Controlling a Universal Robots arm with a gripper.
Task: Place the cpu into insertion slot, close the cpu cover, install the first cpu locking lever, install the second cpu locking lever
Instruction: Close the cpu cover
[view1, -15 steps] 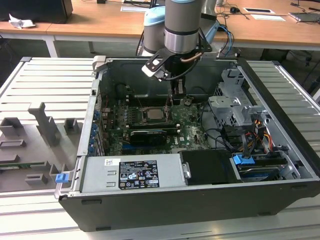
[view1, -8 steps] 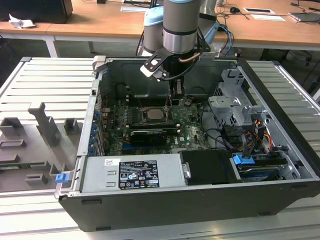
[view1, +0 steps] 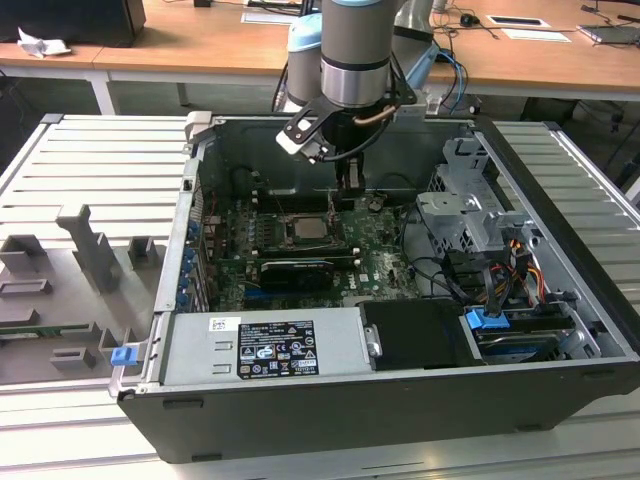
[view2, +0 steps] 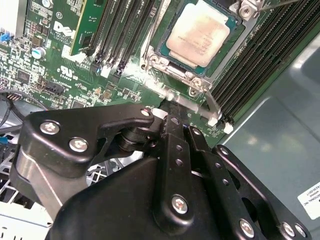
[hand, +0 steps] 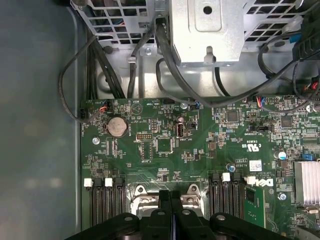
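1. cpu (view2: 197, 32) sat in its socket, cpu cover (view2: 151, 59) apparently down around it.
2. gripper (view1: 346, 186) clenched, empty, at 1 o'clock of cpu in the exterior view.
3. judged: locking stage in hand; next move needs a steady downward press.

A pale grey ribbed metal table (view1: 90, 170) carries it all, and an open black tower computer case (view1: 400, 425) lies on its side across the slats. To the exterior view's left of that case, a cluster of grey blocky holder fixtures (view1: 85, 255) stands on the same surface, near the case's wall.
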